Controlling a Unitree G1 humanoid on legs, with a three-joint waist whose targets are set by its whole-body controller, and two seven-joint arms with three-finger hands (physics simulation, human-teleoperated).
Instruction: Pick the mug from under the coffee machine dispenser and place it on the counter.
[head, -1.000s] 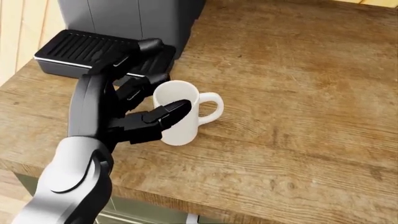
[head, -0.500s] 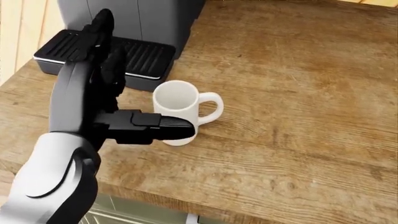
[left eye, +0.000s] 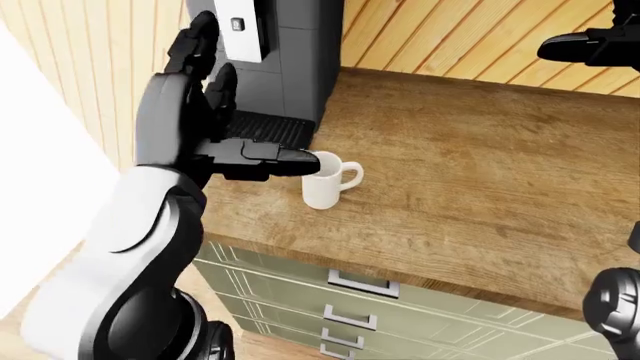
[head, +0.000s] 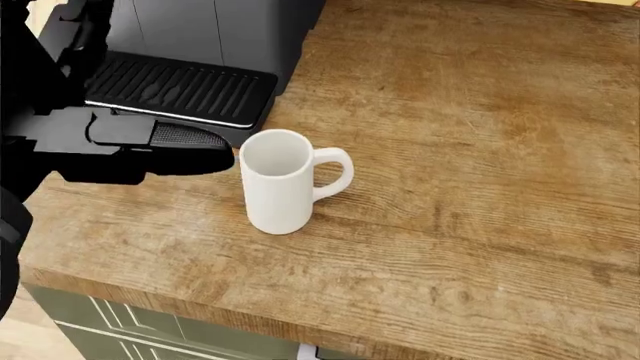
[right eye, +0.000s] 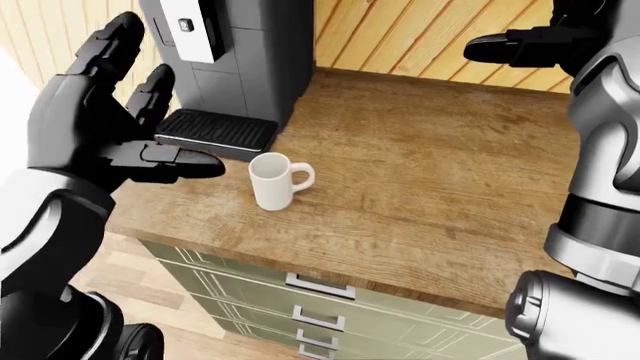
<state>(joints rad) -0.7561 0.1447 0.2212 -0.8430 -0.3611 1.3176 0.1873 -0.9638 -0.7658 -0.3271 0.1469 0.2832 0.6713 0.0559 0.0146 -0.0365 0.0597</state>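
Note:
The white mug (head: 283, 181) stands upright on the wooden counter (head: 480, 150), handle to the right, just off the coffee machine's black drip tray (head: 180, 88). It also shows in the right-eye view (right eye: 273, 181). My left hand (right eye: 125, 131) is open and empty, raised to the left of the mug and clear of it, thumb (head: 160, 146) pointing toward it. My right hand (right eye: 520, 46) is held high at the top right of the right-eye view, far from the mug; its fingers are cut off by the frame.
The grey coffee machine (right eye: 235, 52) stands at the counter's left end against a wood-panelled wall (right eye: 420, 30). Green drawers (right eye: 300, 300) sit below the counter's near edge. Wooden floor shows at the lower left.
My left hand let go of the mug, opened and drew back up and to the left. The mug stays on the counter. The head view shifted slightly.

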